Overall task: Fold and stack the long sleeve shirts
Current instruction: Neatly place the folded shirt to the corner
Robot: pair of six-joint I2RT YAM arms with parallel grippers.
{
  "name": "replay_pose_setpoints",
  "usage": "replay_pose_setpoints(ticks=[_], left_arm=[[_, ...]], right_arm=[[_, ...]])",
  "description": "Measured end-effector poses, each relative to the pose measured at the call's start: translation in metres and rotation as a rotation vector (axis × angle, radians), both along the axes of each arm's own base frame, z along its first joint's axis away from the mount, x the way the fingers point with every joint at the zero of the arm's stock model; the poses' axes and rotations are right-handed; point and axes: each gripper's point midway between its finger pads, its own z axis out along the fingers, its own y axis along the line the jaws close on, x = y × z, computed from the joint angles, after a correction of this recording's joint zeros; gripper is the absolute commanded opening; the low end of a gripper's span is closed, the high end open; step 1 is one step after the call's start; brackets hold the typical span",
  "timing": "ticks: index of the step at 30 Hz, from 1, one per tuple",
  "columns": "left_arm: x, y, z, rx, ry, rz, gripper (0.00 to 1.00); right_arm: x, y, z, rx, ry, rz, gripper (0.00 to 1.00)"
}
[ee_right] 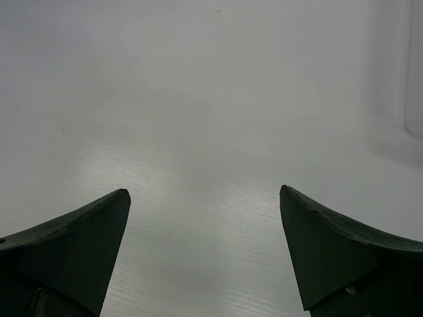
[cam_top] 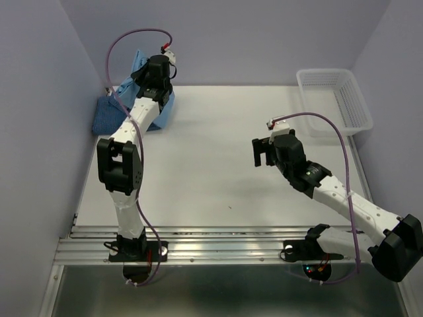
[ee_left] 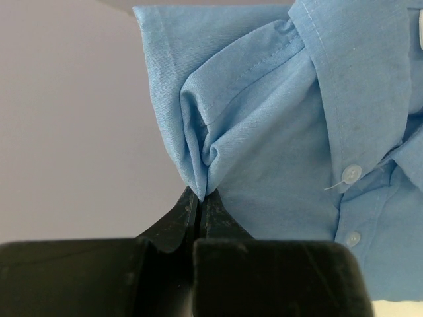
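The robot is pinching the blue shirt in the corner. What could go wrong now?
1. The left jaws are shut on just a small bunched fold of the light blue shirt, so it may slip out when pulled.
2. The darker checked shirt is piled against it at the table's far left corner, so it might get dragged along or fall off the edge.
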Motion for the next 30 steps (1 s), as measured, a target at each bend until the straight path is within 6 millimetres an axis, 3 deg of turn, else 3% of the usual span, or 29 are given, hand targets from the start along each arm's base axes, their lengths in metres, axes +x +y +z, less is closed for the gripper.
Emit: replay_pose_setpoints(ticks=[6,17,18,19,21,23,26,30], left_arm=[[0.014,0.036,-0.009,-0.05,-0.003,0.065,0.0],[0.03,0.102,-0.099,-0.121,0.141,0.16,0.0],[0.033,0.108,-0.107,-0.125,0.145,0.178,0.05],[0.035,0.113,-0.113,-0.128,0.15,0.19,0.26],[0.037,0.127,-0.126,-0.145,0.159,0.225,0.97],[0.038,0.139,-0.135,-0.155,0.164,0.259,0.99],[0.038,0.153,-0.132,-0.179,0.141,0.303,0.99],[0.035,0.161,-0.101,-0.242,0.078,0.347,0.99]], right_arm=[[-0.001,-0.001,0.002,0.007,-0.011,-0.002,1.0],[0.0,-0.004,0.003,-0.005,-0.019,-0.015,1.0],[0.001,-0.004,0.002,-0.006,-0.018,-0.016,1.0],[0.001,-0.004,0.002,-0.009,-0.016,-0.016,1.0],[0.001,-0.005,-0.001,-0.016,-0.01,-0.019,1.0],[0.002,-0.005,-0.004,-0.024,-0.004,-0.024,1.0],[0.002,-0.006,-0.004,-0.026,-0.002,-0.027,1.0],[0.002,-0.007,-0.004,-0.017,-0.001,-0.04,1.0]])
